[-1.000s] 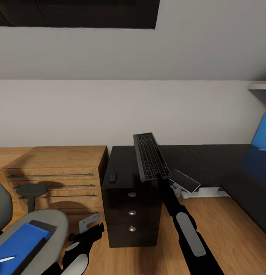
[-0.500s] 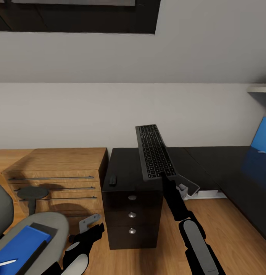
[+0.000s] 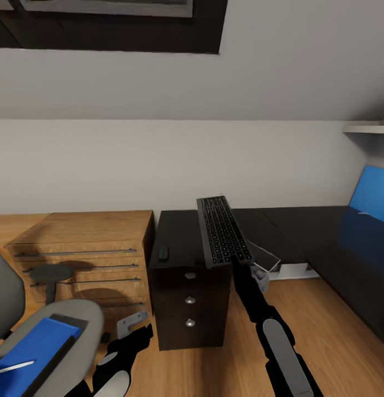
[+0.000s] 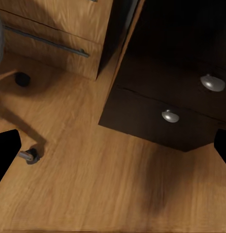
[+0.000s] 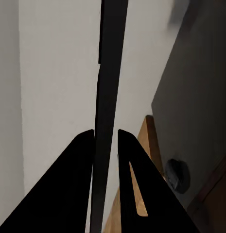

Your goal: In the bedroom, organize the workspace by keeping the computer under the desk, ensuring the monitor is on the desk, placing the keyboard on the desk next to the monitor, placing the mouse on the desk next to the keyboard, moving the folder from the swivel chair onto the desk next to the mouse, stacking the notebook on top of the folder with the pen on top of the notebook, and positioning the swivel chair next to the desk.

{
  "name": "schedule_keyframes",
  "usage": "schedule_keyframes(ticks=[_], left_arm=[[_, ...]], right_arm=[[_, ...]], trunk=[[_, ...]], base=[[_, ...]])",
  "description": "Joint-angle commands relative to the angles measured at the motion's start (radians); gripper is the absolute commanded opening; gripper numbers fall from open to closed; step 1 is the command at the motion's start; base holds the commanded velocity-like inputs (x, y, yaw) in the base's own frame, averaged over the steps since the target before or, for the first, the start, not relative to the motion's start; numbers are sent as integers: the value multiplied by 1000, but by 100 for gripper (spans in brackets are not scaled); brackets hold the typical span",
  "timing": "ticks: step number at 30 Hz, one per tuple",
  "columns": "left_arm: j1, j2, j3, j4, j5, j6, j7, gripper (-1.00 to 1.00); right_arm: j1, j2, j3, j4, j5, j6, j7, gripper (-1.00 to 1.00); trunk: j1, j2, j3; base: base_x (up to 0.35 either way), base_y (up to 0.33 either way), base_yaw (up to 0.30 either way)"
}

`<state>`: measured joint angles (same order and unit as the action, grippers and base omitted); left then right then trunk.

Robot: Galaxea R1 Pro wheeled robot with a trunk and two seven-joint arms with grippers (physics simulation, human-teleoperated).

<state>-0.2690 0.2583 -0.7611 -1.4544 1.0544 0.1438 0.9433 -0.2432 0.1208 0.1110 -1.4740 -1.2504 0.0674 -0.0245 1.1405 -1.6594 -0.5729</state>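
My right gripper (image 3: 236, 259) is shut on the near end of the keyboard (image 3: 221, 230), a long dark slab held tilted above the black desk (image 3: 178, 237). In the right wrist view the keyboard's edge (image 5: 107, 121) runs between both fingers (image 5: 86, 165). The small black mouse (image 3: 163, 253) lies on the desk near the left edge; it is also the mouse (image 5: 177, 174) in that wrist view. The blue folder (image 3: 29, 347) rests on the swivel chair (image 3: 84, 315), with the whitish pen (image 3: 12, 366) on it. My left gripper (image 3: 131, 337) hangs open and empty beside the chair, above the floor.
A light wooden drawer chest (image 3: 81, 242) stands left of the desk's three-knob drawer unit (image 3: 189, 309). A grey-white case (image 3: 264, 263) lies under the desk behind my right arm. The blue rear panel (image 3: 373, 193) is far right. Wooden floor (image 4: 93, 184) lies below.
The view has shifted a little. My right gripper still holds the keyboard, which rose and then came down slightly over the desk's left end. The left arm has barely moved.
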Motion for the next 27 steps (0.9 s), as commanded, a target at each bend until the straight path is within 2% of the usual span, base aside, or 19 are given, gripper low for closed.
schedule_keyframes(ticks=[1,6,16,27], left_arm=[[-1,1,-3,-2,2,5,6,100],[-1,1,-7,-1,1,5,6,100],[-1,-1,-9,-1,0,5,6,100],[-1,-1,-27,0,2,5,5,100]], right_arm=[[-1,0,-1,-1,-10,3,0,-100],[-1,0,0,1,-8,2,-3,-100],[-1,0,1,1,-6,2,-3,-100],[-1,0,2,3,-6,2,-3,-100]], trunk=[[0,-1,-1],[0,-1,-3],[0,-1,-7],[0,-1,-11]], base=[[-192,271,-243],[-121,301,-251],[-6,303,-255],[-1,37,-256]])
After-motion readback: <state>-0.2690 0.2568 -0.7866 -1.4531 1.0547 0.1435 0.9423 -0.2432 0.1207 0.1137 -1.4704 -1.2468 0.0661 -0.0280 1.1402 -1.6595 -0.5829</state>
